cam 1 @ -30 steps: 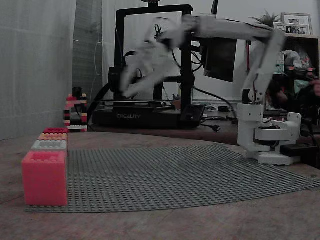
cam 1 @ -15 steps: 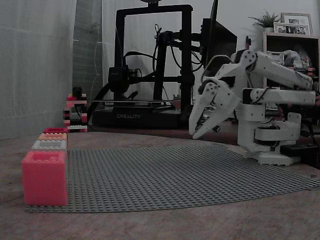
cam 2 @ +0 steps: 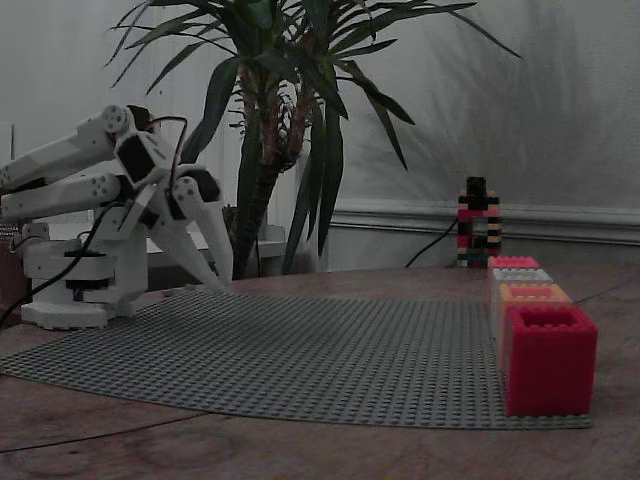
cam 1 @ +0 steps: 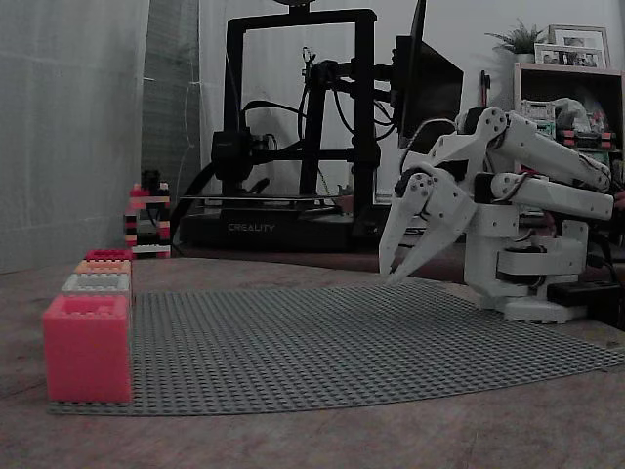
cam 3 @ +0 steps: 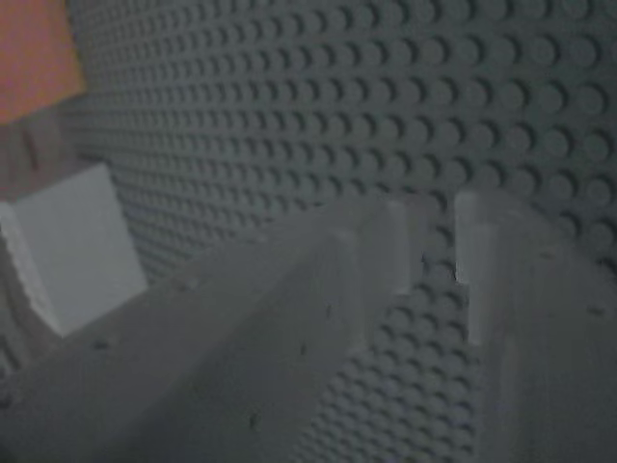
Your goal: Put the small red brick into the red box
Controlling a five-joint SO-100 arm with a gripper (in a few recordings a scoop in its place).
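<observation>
Hand (cam 1: 394, 274): hung close in front of the arm's base, fingers pointing down at the near edge of the grey baseplate (cam 1: 322, 342) and just clear of it in both fixed views. Stood slightly parted, with a narrow gap between the fingers (cam 3: 386, 241) in the wrist view and only bare studs seen through it, so gripped nothing. Sat well apart from the row of boxes at the far side of the baseplate. Red box (cam 2: 545, 365): closed one end of that row, nearest the camera in a fixed view and farthest, looking smallest, in the other (cam 1: 107, 255), with the big pinkish-red box (cam 1: 86, 347) at the opposite end. Small red brick: could not be placed; found nothing red between the fingers, nor on the open stretch of baseplate, nor on the desk (cam 1: 391, 440) around it. Could not see into the red box from either low camera, so could not rule out the brick lying inside. Judged the task either finished, with the empty hand parked by the base, or not begun with the brick somewhere hidden. Would need a look down into the box to settle which.
</observation>
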